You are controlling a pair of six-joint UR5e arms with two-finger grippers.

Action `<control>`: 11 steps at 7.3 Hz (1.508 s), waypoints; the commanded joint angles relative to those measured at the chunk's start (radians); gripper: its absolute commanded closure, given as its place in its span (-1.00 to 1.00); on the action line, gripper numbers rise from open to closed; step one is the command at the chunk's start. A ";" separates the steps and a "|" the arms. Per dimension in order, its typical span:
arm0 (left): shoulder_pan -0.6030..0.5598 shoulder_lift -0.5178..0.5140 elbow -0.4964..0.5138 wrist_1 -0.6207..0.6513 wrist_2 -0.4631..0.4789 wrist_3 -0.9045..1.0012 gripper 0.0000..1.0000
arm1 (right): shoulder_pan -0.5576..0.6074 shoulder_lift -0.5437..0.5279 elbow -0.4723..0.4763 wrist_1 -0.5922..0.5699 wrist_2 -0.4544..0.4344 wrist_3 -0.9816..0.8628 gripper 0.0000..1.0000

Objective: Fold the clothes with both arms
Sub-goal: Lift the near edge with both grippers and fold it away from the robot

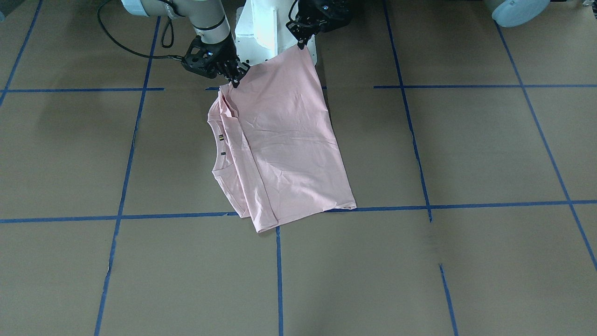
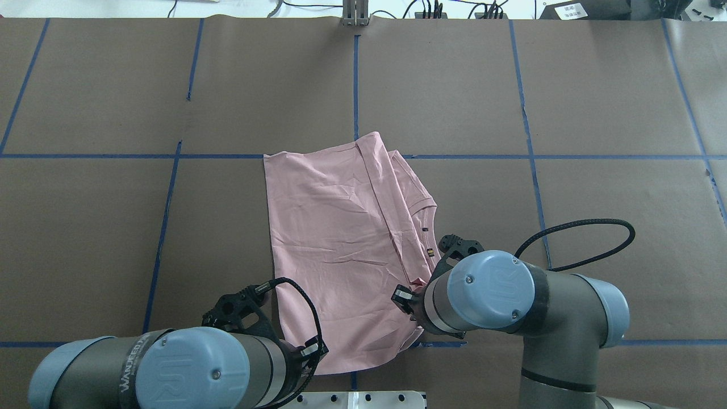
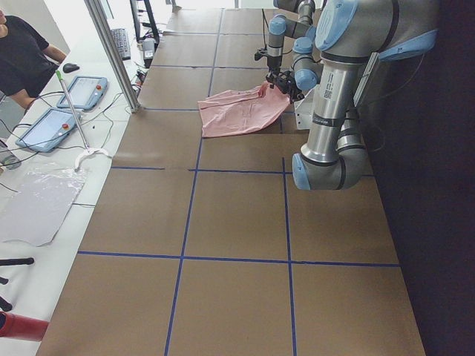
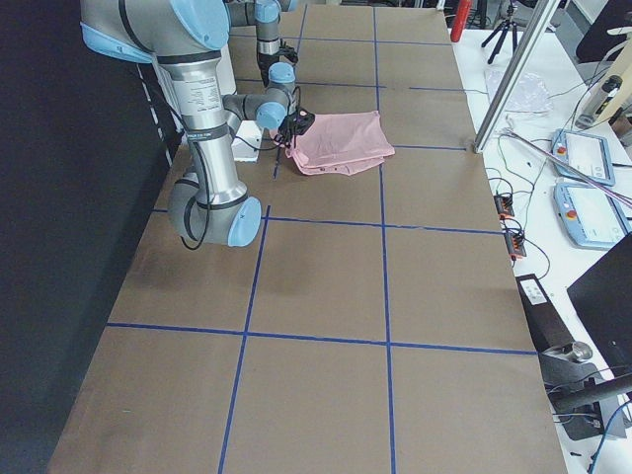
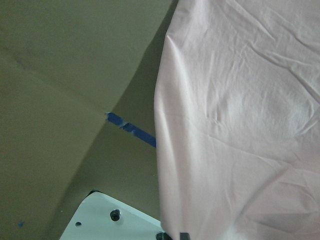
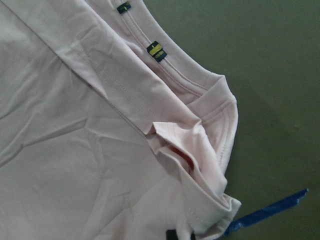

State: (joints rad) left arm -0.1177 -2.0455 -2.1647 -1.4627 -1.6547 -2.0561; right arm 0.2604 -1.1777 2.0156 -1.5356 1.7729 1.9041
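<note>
My left gripper is clamped on the hem corner of the pink shirt. My right gripper is clamped on the bunched sleeve corner beside the collar. The shirt lies folded, plain side up, on the table, its edge nearest me raised at both held corners.

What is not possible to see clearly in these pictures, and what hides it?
1. Shirt: every view shows plain pink cloth; any print is hidden underneath or inside the fold.
2. Left gripper: in the overhead view its own arm covers its tips.
3. Right gripper: in the front-facing view the bunched cloth hides how many layers it pinches.
4. Collar tags: in the right wrist view, lettering too small to read.
</note>
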 commanded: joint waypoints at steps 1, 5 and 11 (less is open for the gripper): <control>-0.087 -0.007 0.051 -0.005 0.001 0.039 1.00 | 0.035 0.024 -0.024 0.014 -0.024 -0.016 1.00; -0.195 -0.012 0.133 -0.155 -0.002 0.096 1.00 | 0.149 0.121 -0.179 0.149 -0.021 -0.039 1.00; -0.489 -0.152 0.605 -0.440 -0.010 0.204 -0.83 | 0.360 0.473 -0.779 0.363 -0.007 -0.088 -0.47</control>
State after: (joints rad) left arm -0.5377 -2.1599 -1.7021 -1.8083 -1.6625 -1.9283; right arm 0.5657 -0.8343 1.4636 -1.2562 1.7596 1.8225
